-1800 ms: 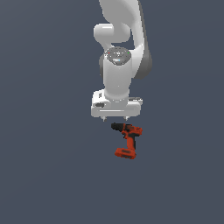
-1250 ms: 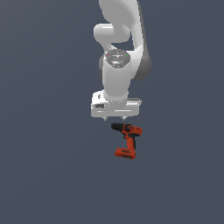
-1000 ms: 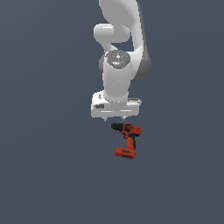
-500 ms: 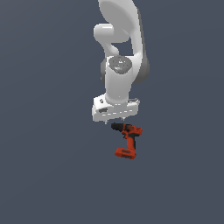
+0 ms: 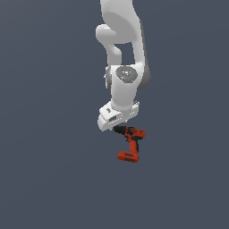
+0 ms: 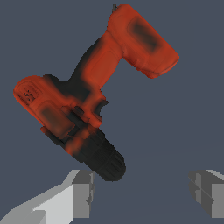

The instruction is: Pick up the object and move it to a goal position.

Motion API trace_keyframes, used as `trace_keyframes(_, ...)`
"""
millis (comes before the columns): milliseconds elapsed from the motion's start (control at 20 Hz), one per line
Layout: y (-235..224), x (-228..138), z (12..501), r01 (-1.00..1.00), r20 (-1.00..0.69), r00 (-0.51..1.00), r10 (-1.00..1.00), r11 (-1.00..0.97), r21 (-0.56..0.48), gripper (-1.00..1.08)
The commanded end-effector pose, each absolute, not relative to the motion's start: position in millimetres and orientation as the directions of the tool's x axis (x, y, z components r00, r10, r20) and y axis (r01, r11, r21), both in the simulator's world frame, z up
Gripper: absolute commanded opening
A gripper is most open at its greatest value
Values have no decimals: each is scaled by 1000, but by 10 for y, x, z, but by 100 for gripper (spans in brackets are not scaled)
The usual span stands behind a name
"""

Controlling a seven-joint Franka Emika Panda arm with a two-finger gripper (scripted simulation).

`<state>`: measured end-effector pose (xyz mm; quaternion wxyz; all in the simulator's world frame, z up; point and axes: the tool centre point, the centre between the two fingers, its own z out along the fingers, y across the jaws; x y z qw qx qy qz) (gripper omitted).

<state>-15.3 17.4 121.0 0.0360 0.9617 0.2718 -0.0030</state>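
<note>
1. Exterior view: white arm (image 5: 123, 53) reaches down from the top of frame; its wrist block is tilted, lower on the exterior view's left

2. Drill (image 5: 130, 143) lies on the dark grey surface (image 5: 49, 179) just below the wrist block; black nose points toward the exterior view's left and sits under the block's lower edge, handle runs downward in the picture to the flat red base

3. Claw (image 5: 117, 128): fingertips hard to make out in the exterior view, mostly merged with the wrist block and the drill's black nose

4. Wrist view: claw (image 6: 144, 192) stands wide, two grey fingers (image 6: 82, 192) well apart with bare surface (image 6: 183, 109) showing between them; nothing gripped

5. Wrist view: drill (image 6: 87, 96) lies on its side, L-shape plain; red-orange body with dark patches, black nose (image 6: 105, 159), rectangular base (image 6: 146, 39) at the far end of the handle

6. Nose tip sits just beside the inner face of one finger; contact or a small gap, cannot tell. The other finger is well clear of the drill

7. Bulk of the drill body lies outside the gap between the fingers; only the nose end comes near it
</note>
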Motion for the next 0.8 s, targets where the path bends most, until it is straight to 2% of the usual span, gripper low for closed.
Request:
trace_keyframes(0, 195, -183, 1121, 597, -31, 802, 597, -799, 72, 68)
trace_keyframes(750, 364, -386, 671, 902, -60, 429, 901, -425, 75, 68)
